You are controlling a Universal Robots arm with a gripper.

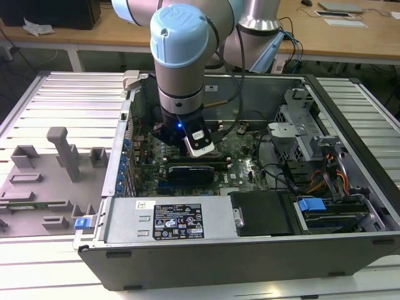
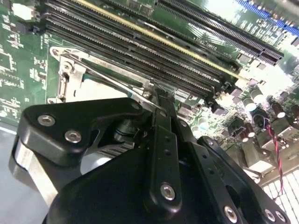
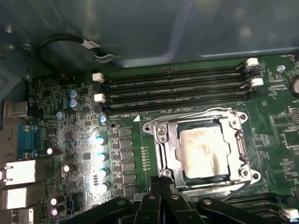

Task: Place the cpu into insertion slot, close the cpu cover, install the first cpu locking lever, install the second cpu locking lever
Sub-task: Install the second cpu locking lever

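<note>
A pale, matt silvery-beige metal top is shown by the cpu [image 3: 204, 151], framed by the bright, polished metal of the cpu cover [image 3: 201, 128]. The motherboard [image 3: 140, 140] is finished in glossy green lacquer. The gripper [image 2: 159, 105] is made of smooth black plastic-looking links joined by shiny metal screws.

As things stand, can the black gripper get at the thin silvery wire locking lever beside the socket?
Probably yes: the gripper sits right at the lever, with nothing between them.
</note>
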